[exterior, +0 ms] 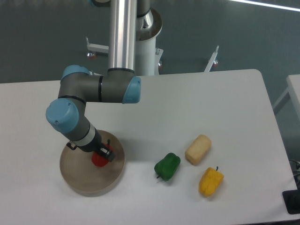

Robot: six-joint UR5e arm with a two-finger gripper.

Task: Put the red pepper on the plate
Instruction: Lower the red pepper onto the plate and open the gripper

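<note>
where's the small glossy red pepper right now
The small glossy red pepper is at the table's left, over the round beige plate, at the gripper tip, well left of the green pepper.
</note>
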